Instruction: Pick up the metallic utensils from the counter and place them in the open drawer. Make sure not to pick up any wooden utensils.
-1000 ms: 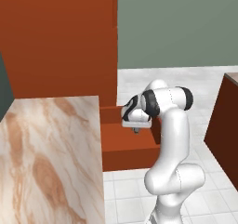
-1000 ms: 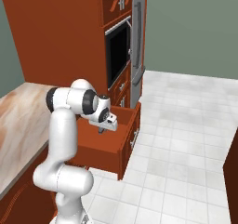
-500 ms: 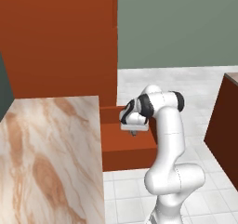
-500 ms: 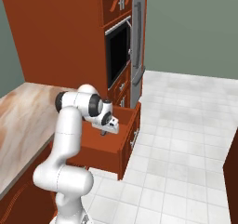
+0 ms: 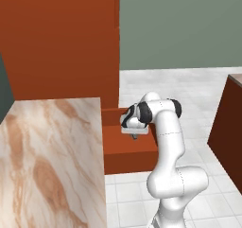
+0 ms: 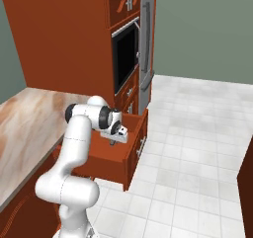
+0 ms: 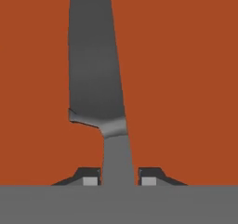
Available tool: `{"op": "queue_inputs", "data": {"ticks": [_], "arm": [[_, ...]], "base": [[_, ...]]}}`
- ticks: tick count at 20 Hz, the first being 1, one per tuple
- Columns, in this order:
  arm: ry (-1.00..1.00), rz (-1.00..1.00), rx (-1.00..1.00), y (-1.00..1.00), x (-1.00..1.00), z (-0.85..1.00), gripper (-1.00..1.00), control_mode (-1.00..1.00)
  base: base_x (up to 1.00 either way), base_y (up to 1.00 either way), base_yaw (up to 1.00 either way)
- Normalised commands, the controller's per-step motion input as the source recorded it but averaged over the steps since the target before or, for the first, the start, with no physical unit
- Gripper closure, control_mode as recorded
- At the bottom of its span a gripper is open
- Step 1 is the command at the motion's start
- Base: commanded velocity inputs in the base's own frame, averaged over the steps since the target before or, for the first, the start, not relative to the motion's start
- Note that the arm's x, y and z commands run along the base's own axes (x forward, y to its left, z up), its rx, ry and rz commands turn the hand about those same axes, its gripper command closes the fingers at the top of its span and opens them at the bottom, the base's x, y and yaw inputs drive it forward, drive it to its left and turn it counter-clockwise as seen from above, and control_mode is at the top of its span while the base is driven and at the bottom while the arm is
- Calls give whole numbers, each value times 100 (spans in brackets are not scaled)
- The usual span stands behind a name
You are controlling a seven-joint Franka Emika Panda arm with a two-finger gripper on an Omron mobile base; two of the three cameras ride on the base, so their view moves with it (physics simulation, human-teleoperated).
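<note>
My gripper (image 7: 119,177) is shut on the knife (image 7: 95,69), one of the metallic utensils. Its grey handle sits between my fingertips (image 7: 90,177) and its grey blade points away from the hand. Behind the blade lies the red-brown floor of the open drawer (image 7: 186,79). In the left base view the gripper (image 5: 135,135) points down over the open drawer (image 5: 130,147), just right of the marble counter (image 5: 47,161). The right base view has the gripper (image 6: 113,141) above the drawer (image 6: 132,144), beside the counter (image 6: 24,123). The wooden utensils are out of view.
Tall red-brown cabinets with a built-in oven (image 6: 126,59) and a steel fridge (image 6: 147,39) stand behind the drawer. A dark red cabinet (image 5: 229,127) stands at the right. White tiled floor (image 6: 197,148) stretches to the right of the drawer.
The arm has folded in slightly and the hand has sunk a little toward the drawer, with the knife still in its grip.
</note>
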Motion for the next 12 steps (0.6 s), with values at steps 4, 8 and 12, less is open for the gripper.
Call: {"op": "queue_inputs", "data": {"ticks": [4,8,12], "arm": [[4,0,0,3,31,-33,-100,-100],[1,0,0,-9,-48,37,-100,-100],[-14,0,0,-56,-100,100,-100,-100]], "base": [[0,0,0],[0,0,0],[0,0,0]]}}
